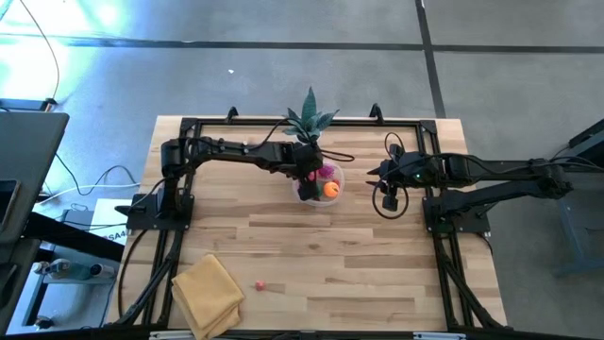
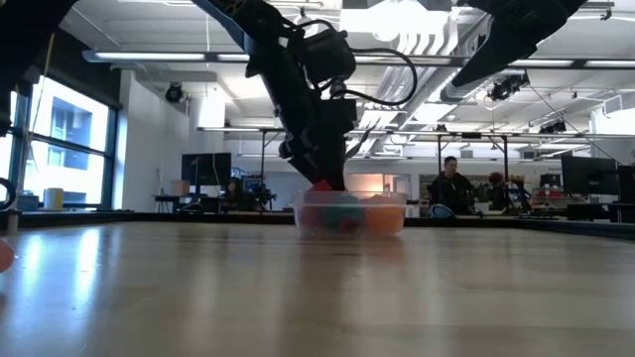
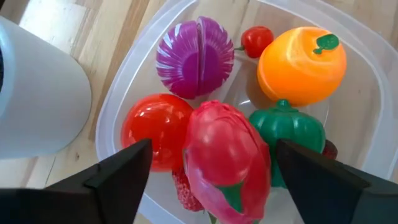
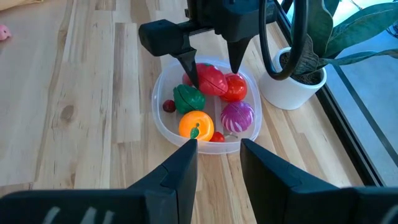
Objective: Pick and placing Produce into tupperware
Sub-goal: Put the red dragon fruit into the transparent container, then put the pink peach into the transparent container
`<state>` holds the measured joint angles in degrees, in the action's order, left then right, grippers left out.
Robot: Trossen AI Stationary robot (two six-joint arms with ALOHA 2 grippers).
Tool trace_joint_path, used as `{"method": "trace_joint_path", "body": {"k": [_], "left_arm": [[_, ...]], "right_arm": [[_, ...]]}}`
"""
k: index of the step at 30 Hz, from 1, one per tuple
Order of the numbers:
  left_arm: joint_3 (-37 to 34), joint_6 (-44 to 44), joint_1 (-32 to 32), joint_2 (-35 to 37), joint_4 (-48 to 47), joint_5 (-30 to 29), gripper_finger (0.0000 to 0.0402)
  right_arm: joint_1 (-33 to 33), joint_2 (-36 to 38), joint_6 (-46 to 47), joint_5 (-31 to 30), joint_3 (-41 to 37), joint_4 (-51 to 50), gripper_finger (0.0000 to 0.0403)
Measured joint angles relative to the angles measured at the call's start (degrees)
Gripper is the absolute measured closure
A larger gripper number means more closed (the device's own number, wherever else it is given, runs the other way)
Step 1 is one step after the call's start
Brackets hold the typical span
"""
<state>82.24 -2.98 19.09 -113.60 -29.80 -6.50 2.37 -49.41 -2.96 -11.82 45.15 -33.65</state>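
The clear tupperware (image 1: 332,176) (image 4: 163,127) stands on the table beside the white plant pot (image 3: 37,99). In it lie a purple spiky piece (image 3: 196,56), an orange (image 3: 301,62), a small red tomato (image 3: 256,40), a green pepper (image 3: 289,127), a red round piece (image 3: 155,127) and a pink-red fruit (image 3: 227,155). My left gripper (image 3: 212,147) (image 4: 214,76) points down into the tupperware, open, one finger on either side of the pink-red fruit with a gap on each side. My right gripper (image 1: 387,200) (image 4: 219,146) hovers open to the tupperware's right.
A green potted plant (image 1: 310,123) stands just beyond the tupperware, close to my left arm. A folded yellow cloth (image 1: 208,293) lies near the table's near left corner, with a small pink piece (image 1: 260,284) on the bare wood to its right. People sit in the room behind.
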Motion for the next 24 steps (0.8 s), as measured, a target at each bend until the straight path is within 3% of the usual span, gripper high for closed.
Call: {"method": "trace_joint_path", "body": {"k": [4,8,13,18,22,24], "left_arm": [[0.12,-0.48,0.00,0.28,-0.70,0.45,0.0051],[4.50,-3.78,0.00,0.55,-7.06,4.91,0.0046],[13.92,-10.68,-0.14,0.69,-23.38,10.55,0.0052],[21.62,-16.03,-1.18,0.77,-46.73,11.17,0.0060],[22.53,-23.19,-3.83,0.77,-61.05,9.37,0.0067],[20.68,-25.50,-6.20,1.58,-59.28,8.99,0.0071]], "right_arm": [[0.00,0.00,-0.02,0.00,0.00,0.00,0.0290],[0.00,0.00,-0.02,-0.02,0.00,0.00,0.0290],[0.00,0.00,0.00,0.00,0.00,-0.02,0.0290],[0.00,-0.02,-0.02,0.00,0.00,0.02,0.0290],[0.00,-0.02,-0.01,0.00,0.00,0.01,0.0290],[0.00,-0.02,-0.01,0.00,0.00,0.00,0.0290]]}}
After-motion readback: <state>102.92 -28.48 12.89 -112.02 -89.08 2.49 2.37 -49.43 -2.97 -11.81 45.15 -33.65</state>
